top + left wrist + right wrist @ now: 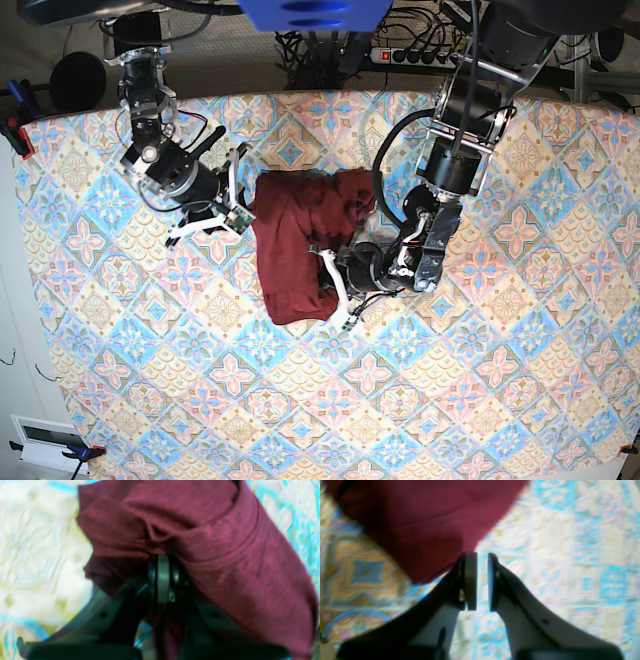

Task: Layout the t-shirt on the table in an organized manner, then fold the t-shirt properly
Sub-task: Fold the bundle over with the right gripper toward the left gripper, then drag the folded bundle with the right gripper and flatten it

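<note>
- Currently, at the left of the base view, our right gripper [238, 207] hovers just beside the t-shirt's [298, 240] upper-left edge; its wrist view shows the pads [470, 581] a narrow gap apart with nothing between them, so it holds no cloth.
- At the middle, the t-shirt lies bunched in a rough, partly doubled-over block on the table [480, 400], near the far centre, with rumpled folds along its right side.
- To the right, our left gripper [335, 275] is pinched tight on a fold of the maroon jersey, which drapes over the fingers [163, 580] in the wrist view.
- We judge the step in hand to be the spreading-out, since the garment is far from flat.
- To do it well, we should bring the free gripper onto a single layer at the opposite edge, close fully, then draw both arms apart low over the cloth so the jersey opens without dragging the tablecloth.
- Thin jersey slips and clings to itself, so we pull slowly and watch for trapped sleeves.
</note>
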Controlling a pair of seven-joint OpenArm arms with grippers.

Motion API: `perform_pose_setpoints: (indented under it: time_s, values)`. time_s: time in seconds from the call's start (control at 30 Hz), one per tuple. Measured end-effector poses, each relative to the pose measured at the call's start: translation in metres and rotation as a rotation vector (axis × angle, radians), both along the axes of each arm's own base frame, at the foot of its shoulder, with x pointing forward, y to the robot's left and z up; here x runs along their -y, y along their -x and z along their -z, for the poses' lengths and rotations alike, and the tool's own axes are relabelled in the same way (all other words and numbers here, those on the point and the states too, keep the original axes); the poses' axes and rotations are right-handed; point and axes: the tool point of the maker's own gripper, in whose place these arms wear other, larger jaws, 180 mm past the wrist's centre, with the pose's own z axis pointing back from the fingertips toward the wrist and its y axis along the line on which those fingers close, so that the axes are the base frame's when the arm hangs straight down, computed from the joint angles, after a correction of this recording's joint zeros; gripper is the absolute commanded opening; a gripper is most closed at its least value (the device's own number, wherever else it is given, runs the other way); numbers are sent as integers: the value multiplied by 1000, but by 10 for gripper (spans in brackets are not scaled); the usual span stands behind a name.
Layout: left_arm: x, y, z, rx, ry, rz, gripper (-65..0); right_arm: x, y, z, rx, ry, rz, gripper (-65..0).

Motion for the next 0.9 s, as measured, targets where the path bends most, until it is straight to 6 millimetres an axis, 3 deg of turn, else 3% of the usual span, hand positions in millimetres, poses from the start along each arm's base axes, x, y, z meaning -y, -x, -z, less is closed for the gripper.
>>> perform_pose_setpoints:
  time_s: [0.13,0.3,0.4,0.5,0.6,0.73,0.9]
  values:
    - [-8,-9,-11,12,46,-55,-650,-36,-1,-13,24,-95,-53,-639]
    - [-76,-34,-38,78,184,-335,-650,-82,-6,-34,53,-206,-127,-650]
    - [-119,-20,-33,91,190,-462,-650,-100,-11,-45,73,-240,-146,-650]
    - [-142,2,-23,63,178,-521,-650,-117,-12,-47,71,-261,-181,-650]
    - [-152,15,-22,36,160,-532,-650,-135,-16,-36,24,-277,-203,-650]
    - [-173,24,-42,105,143,-570,-650,-153,-21,-3,-82,-263,-215,-650]
    - [-175,42,-50,120,95,-549,-650,-149,-30,35,-193,-228,-197,-650]
